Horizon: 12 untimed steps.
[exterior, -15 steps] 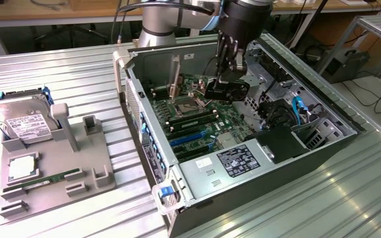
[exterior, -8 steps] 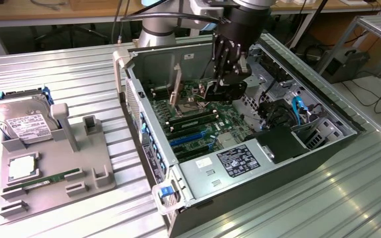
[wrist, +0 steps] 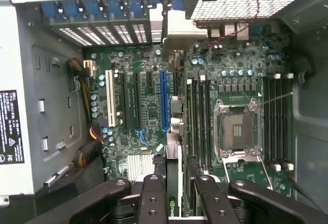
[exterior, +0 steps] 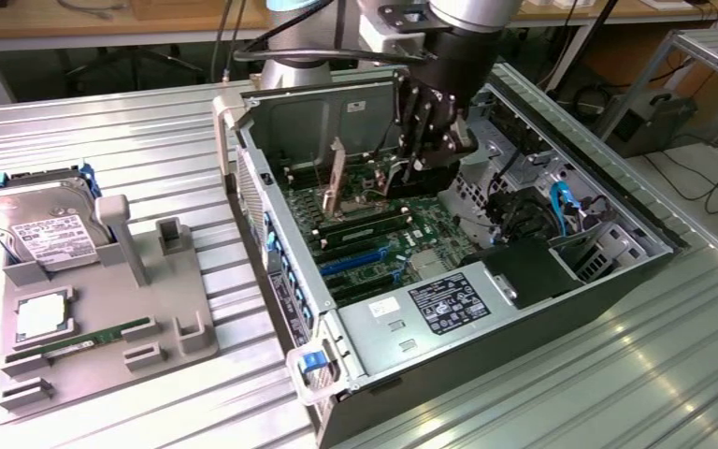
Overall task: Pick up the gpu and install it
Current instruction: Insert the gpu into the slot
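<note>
We have the black multi-fingered gripper (exterior: 430,140) lowered inside the open grey computer case (exterior: 609,281), and in the wrist view its fingers (wrist: 154,198) are clamped on the slim dark expansion card, the gpu (wrist: 174,183), which runs edge-on from between the fingers out over the green motherboard (wrist: 143,80) toward the case's rear wall. We judge the card to be hanging just above the board, close beside the long blue expansion slot (wrist: 163,101), though we cannot tell whether its lower edge has touched anything. To do this step well, we would want the card held square to the board and parallel with the slot along its whole length, with the metal end bracket lined up on the matching opening in the rear wall near the blue slot latches (wrist: 113,8). Pressure should come straight down and evenly; a tilt would likely jam one end. The row of memory slots (wrist: 200,121) lies just beside the card, so sideways drift is the thing we would watch. Outside the case, the grey parts holder (exterior: 109,318) on the ribbed metal table (exterior: 559,402) carries the silver hard drive (exterior: 41,234).
</note>
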Motion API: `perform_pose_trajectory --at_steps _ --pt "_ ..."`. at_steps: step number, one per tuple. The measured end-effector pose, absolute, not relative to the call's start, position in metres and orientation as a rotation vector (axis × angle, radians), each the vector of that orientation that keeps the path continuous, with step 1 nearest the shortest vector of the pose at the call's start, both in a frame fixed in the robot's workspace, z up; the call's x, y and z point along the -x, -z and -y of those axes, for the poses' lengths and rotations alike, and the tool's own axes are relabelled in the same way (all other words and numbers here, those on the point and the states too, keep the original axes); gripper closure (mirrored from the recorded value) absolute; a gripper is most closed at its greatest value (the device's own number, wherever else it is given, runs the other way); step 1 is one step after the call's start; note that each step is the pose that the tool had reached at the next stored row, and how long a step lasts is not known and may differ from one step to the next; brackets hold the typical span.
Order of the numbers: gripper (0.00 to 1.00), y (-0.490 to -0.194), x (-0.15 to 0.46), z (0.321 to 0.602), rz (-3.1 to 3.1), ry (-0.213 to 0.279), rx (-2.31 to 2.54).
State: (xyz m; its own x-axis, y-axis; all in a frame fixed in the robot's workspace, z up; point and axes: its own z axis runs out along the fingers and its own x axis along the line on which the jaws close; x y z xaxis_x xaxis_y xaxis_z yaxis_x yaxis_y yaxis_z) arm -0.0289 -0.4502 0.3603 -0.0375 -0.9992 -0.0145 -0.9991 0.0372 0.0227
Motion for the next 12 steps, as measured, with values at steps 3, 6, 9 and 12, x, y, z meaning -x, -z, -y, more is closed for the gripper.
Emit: perform_pose_trajectory --at_steps 3,6,9,12 --pt "0.74 -0.354 0.033 0.453 2.247 0.042 -2.187" --pt "0.74 -0.347 0.041 0.456 2.241 0.042 -2.194" --pt "0.74 -0.342 0.048 0.458 2.237 0.041 -2.197" --pt "0.74 -0.336 0.055 0.46 2.235 0.042 -2.2"
